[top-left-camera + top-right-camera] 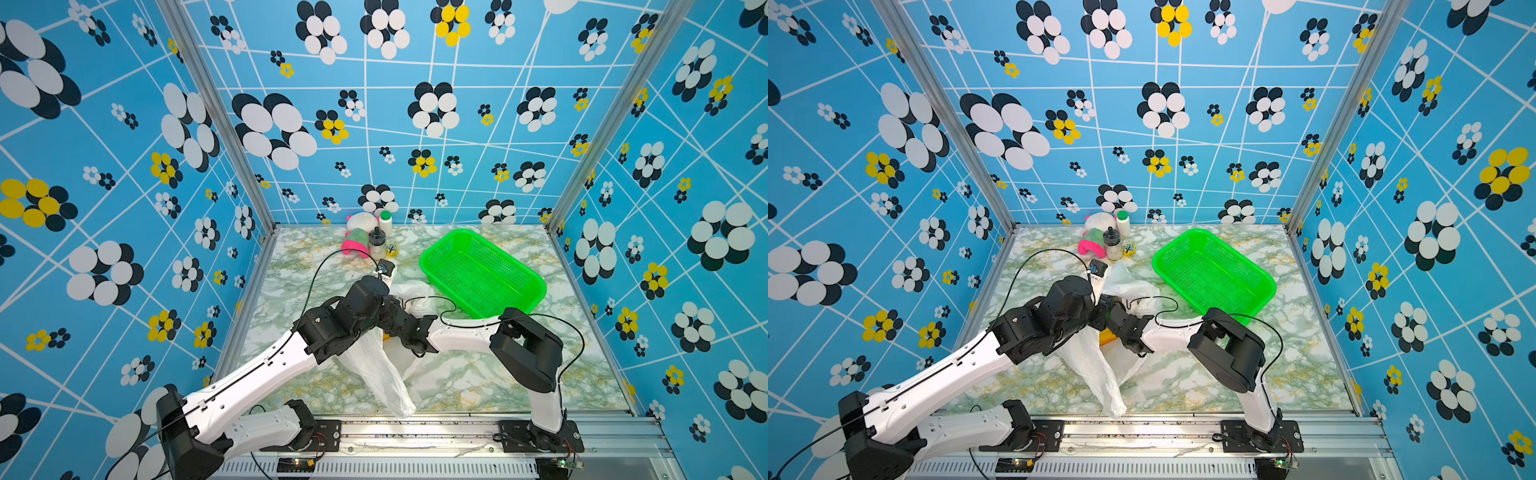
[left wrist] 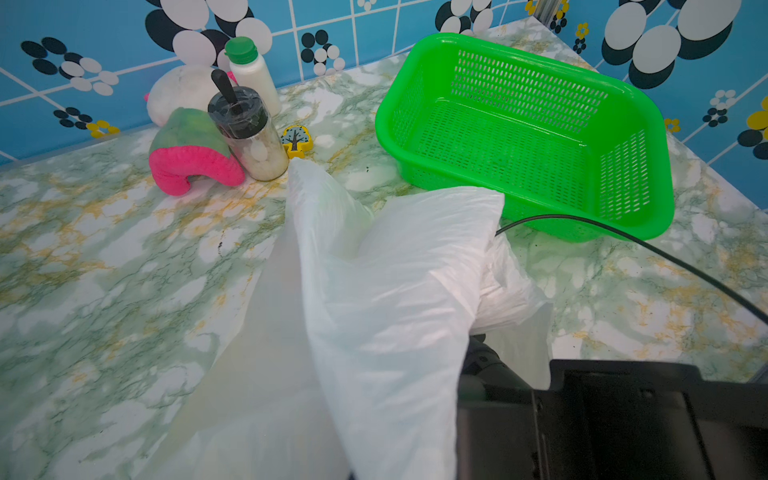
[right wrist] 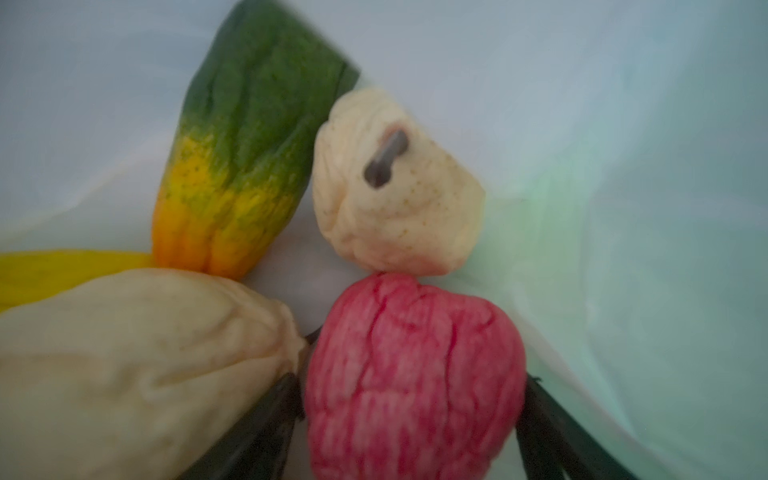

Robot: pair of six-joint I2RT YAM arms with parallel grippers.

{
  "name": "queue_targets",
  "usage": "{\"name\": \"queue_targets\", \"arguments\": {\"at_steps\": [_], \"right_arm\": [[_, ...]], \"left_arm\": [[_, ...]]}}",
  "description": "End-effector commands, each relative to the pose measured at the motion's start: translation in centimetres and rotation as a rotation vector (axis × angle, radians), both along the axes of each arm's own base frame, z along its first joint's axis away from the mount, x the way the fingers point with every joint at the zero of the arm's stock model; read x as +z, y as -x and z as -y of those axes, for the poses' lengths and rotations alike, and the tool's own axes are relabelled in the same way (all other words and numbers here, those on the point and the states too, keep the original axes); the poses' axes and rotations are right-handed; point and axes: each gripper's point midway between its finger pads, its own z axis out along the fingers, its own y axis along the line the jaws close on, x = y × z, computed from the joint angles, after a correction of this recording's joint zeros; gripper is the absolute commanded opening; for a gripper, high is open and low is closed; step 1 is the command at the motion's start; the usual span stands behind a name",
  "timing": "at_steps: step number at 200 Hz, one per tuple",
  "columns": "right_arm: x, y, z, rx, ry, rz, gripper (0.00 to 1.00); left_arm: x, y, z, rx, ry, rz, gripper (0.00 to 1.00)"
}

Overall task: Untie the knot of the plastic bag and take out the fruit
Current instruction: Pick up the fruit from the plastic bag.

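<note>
The white plastic bag [image 1: 374,374] [image 1: 1096,374] lies crumpled at mid-table under both wrists. My left gripper [image 1: 380,286] is shut on the bag's film [image 2: 374,291], which rises from the hidden jaws and is held up. My right gripper [image 3: 411,395] is inside the bag, open. Its dark fingers [image 3: 270,424] stand wide on either side of a red bumpy fruit [image 3: 415,332]. Around that fruit lie a green-orange elongated fruit [image 3: 245,166], a cream pear [image 3: 395,187], a second cream fruit [image 3: 124,365] and a yellow one [image 3: 50,274]. The knot shows in no view.
An empty green basket [image 1: 482,274] [image 2: 519,137] sits just right of the bag. At the back wall stand a pink-and-white plush toy [image 1: 357,237], a black-lidded jar [image 2: 249,137], a green-capped white bottle [image 2: 253,79] and a small yellow tree tile [image 2: 294,141]. A black cable [image 2: 665,257] crosses near the basket.
</note>
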Motion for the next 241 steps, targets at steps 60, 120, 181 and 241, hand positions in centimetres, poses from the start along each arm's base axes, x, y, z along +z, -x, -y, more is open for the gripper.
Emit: {"name": "queue_targets", "arguments": {"at_steps": [60,120,181,241], "right_arm": [[-0.4,-1.8,-1.2,0.02,-0.032,-0.006,0.79],[1.7,-0.8,-0.6,0.043,-0.086,-0.006,0.5],[7.7,2.8,-1.6,0.201,-0.272,0.025,0.44],[14.1,8.0,-0.8,0.391,-0.478,0.107,0.44]], "left_arm": [[1.6,0.0,0.5,-0.023,0.041,0.018,0.0],[1.5,0.0,0.2,-0.016,0.044,0.028,0.0],[1.1,-0.3,-0.6,0.018,0.041,0.029,0.0],[1.2,-0.7,-2.8,0.101,0.125,0.003,0.0]]}}
